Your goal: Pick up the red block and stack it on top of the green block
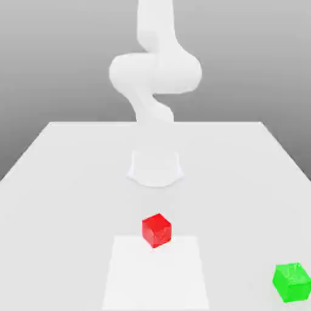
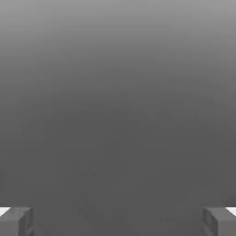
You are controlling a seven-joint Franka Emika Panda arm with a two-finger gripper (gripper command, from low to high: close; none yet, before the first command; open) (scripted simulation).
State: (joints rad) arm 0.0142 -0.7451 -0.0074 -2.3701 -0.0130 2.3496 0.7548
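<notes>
"Where do you have the red block?"

"From my seat, the exterior view gives me the red block [image 1: 157, 231] near the middle, left to right, at the far edge of a pale patch [image 1: 155, 276] on the table [image 1: 54, 200]. It's turned so that an upright edge faces my way."

"And the green block?"

"I see the green block [image 1: 292, 282] nearer to me, at the exterior view's right. The two blocks sit well apart, each with its own stretch of white around it."

"What about the arm?"

"In that same view I have the white arm [image 1: 155, 73] on the far side, beyond both blocks. Its base [image 1: 155, 169] stands on the table behind the red block, and its upper part runs up past the edge of my picture."

"What does the hand view add?"

"The gripper [image 2: 118, 222]: I see its two fingers wide apart, with open space between them. Behind them I get a smooth grey background [image 2: 118, 110], shading from light to dark, where the exterior view gives me table, blocks and arm."
</notes>
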